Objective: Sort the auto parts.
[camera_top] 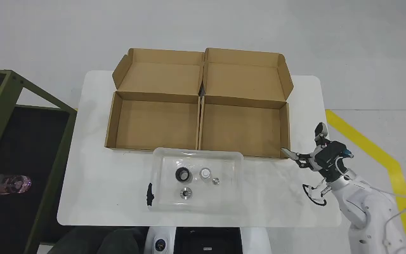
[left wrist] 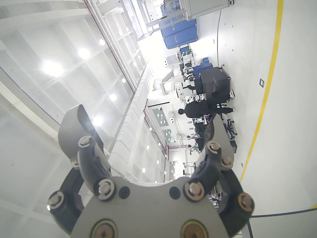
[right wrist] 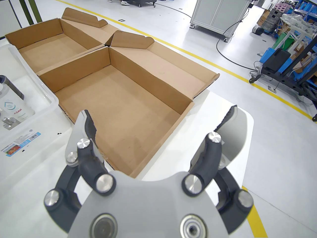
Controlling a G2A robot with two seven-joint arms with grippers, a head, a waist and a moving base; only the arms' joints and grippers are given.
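Plainly wide open, empty: left pincer (left wrist: pixel 146 115); likewise right pincer (right wrist: pixel 158 115), by a cardboard box (right wrist: pixel 148 80).

Illegible barcode sticker (right wrist: pixel 23 141) on clear tray (right wrist: pixel 37 76)

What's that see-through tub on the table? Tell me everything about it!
The tub is a shallow, rectangular bin of clear plastic with rounded corners and no lid. It sits flat on the white table, right in front of two open cardboard boxes; whether it touches them is unclear. Inside lie a few things: a dark upright cylinder, a white labelled bottle and two silvery pieces.
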